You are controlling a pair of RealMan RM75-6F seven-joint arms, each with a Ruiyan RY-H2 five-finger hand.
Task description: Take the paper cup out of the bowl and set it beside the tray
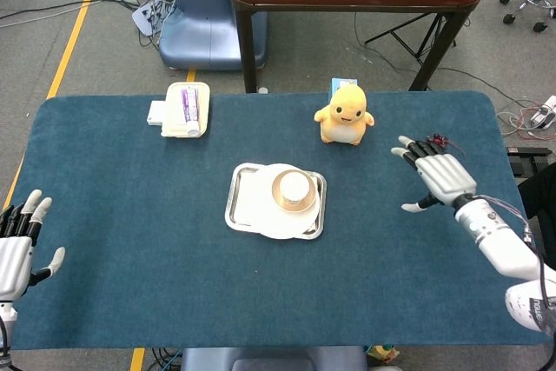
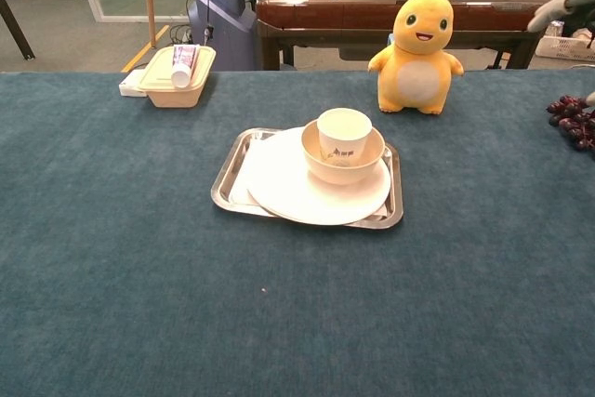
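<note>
Your table [image 1: 130,241]: tray [image 1: 233,206] at centre, plate [image 1: 261,215] on tray, bowl [image 1: 295,202] on plate toward its right, paper cup [image 1: 295,187] upright in bowl. Behind tray, to left: container [image 1: 187,110] at far edge, tube [image 1: 188,103] lying on it. Behind tray, to right: plush toy [image 1: 346,115], upright. Grapes [image 2: 575,120] near right edge. Your right hand [image 1: 439,177] above table between tray and right edge, just before grapes. Your left hand [image 1: 19,249] at near left edge, well apart from tray.
</note>
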